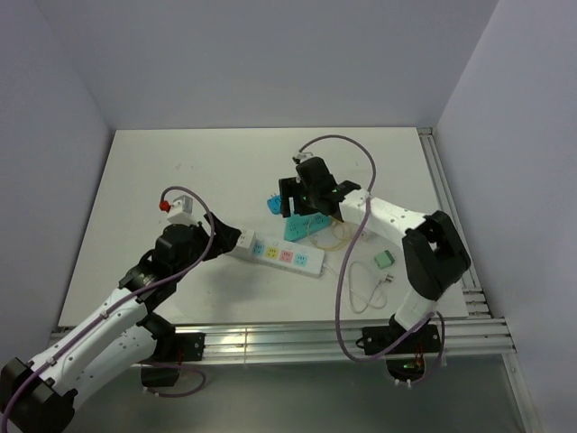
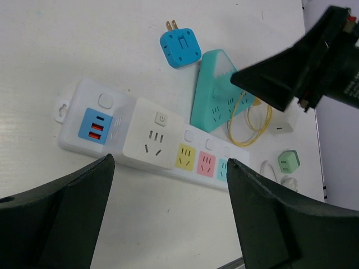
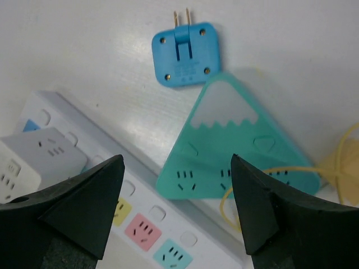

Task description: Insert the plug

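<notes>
1. Blue plug: smooth plastic body, two bare metal prongs.
2. Power strip: white plastic, smooth opaque casing.
3. Triangular socket: smooth teal plastic, slight sheen.
4. Desk: matt white.
5. Fingers: matt black plastic.

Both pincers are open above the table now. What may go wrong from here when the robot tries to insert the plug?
1. The blue plug lies flat with its prongs pointing away from the power strip; the right pincer may grasp it misaligned.
2. The teal triangular socket lies right beside the plug and the strip, so it may get knocked.
3. The yellow cable loops over that socket and may snag the pincer.
</notes>
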Action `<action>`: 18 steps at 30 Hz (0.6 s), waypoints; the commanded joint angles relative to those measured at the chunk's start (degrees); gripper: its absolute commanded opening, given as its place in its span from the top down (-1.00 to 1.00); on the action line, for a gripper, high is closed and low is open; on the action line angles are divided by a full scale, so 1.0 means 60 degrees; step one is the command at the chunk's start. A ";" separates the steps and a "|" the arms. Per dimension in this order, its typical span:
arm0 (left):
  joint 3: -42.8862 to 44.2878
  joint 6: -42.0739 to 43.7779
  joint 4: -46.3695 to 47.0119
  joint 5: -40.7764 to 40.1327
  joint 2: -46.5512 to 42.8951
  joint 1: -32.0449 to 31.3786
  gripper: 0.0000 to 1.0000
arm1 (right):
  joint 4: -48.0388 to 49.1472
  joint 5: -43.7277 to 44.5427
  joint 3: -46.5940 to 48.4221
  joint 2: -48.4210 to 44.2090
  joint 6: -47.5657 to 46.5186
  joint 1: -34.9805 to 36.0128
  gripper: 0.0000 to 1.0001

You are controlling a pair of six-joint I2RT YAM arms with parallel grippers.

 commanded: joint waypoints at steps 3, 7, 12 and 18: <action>0.0451 0.0432 -0.0087 0.0114 -0.0118 0.0048 -0.75 | -0.0090 0.0817 0.1634 0.0988 -0.1548 0.0062 -0.68; 0.0364 0.0461 -0.0205 0.0202 -0.0251 0.0078 -0.84 | -0.0366 0.0642 0.2933 0.1866 -0.2062 0.0077 -0.68; 0.0509 0.0578 -0.0439 0.0290 -0.0368 0.0122 -0.87 | -0.1086 0.0978 0.4080 0.3024 -0.2414 0.0194 -0.83; 0.0597 0.0696 -0.0600 0.0334 -0.0456 0.0209 -0.88 | -0.1699 0.0890 0.5281 0.4240 -0.2663 0.0209 -0.86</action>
